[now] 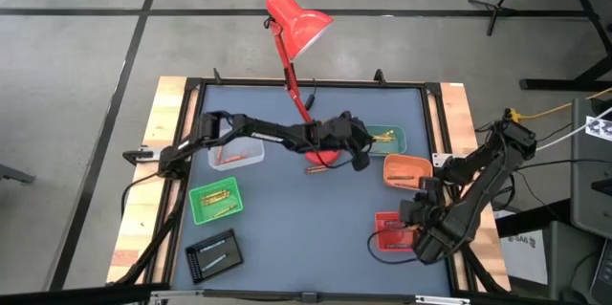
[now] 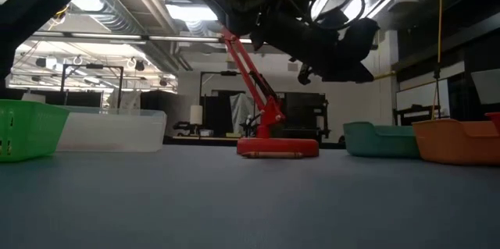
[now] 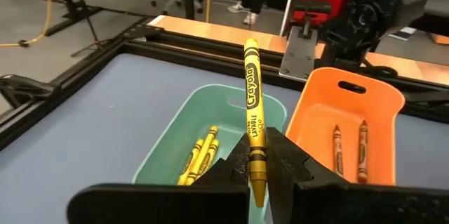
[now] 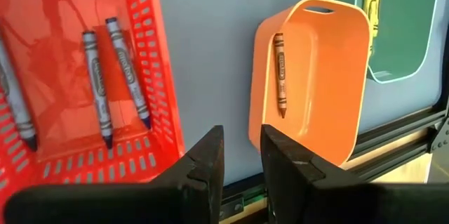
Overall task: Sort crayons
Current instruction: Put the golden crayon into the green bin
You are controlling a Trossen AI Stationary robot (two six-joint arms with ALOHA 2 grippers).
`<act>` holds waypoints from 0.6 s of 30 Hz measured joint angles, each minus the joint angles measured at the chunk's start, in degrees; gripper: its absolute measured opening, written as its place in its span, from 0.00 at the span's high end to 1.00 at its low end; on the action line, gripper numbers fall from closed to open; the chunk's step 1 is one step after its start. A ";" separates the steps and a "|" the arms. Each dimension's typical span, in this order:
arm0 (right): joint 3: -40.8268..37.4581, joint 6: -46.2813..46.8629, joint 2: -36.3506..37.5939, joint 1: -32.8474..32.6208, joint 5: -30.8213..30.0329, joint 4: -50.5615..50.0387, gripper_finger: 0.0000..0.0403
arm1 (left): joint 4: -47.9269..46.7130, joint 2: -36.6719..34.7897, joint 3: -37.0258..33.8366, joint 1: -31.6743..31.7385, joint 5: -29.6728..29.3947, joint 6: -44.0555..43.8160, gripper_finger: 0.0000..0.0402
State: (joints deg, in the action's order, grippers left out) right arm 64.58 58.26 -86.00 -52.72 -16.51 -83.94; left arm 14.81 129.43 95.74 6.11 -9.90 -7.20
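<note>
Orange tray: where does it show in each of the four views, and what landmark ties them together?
High view: orange tray right of centre, beside the teal tray.
Low view: far right, teal tray to its left.
Left wrist view: upper right, holding two crayons.
Right wrist view: centre, one crayon visible.
Shared landmark: the teal tray next to it.
</note>
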 joint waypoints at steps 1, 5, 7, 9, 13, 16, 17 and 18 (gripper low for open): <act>-0.01 0.00 0.00 0.55 0.00 0.05 0.77 | 0.01 0.00 0.00 0.14 0.68 -0.03 0.99; -0.02 0.00 0.00 2.79 0.00 0.19 0.77 | -0.24 0.00 0.00 0.18 2.94 1.01 0.99; -0.02 0.00 0.00 3.84 0.00 0.49 0.77 | -0.37 0.00 0.00 0.06 3.85 2.40 0.99; -0.02 0.00 0.00 4.75 0.00 0.93 0.77 | -0.30 0.00 0.00 -0.02 4.75 3.43 0.99; -0.02 0.00 0.00 6.00 0.01 2.47 0.77 | -0.33 0.00 0.00 -0.04 5.37 3.76 0.99; 0.09 0.07 0.00 6.37 0.02 3.84 0.77 | -0.66 0.00 0.00 -0.11 5.37 3.76 0.99; 0.40 0.15 -0.02 6.37 0.04 3.72 0.77 | -1.00 0.00 0.00 -0.11 5.36 3.78 0.99; 1.02 0.17 -0.02 6.37 0.04 3.62 0.77 | -1.24 0.00 0.00 -0.11 5.37 3.76 0.99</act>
State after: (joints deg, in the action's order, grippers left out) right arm 65.60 58.43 -86.02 -46.35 -16.47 -80.32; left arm 13.57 129.43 95.74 6.00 -4.54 -3.44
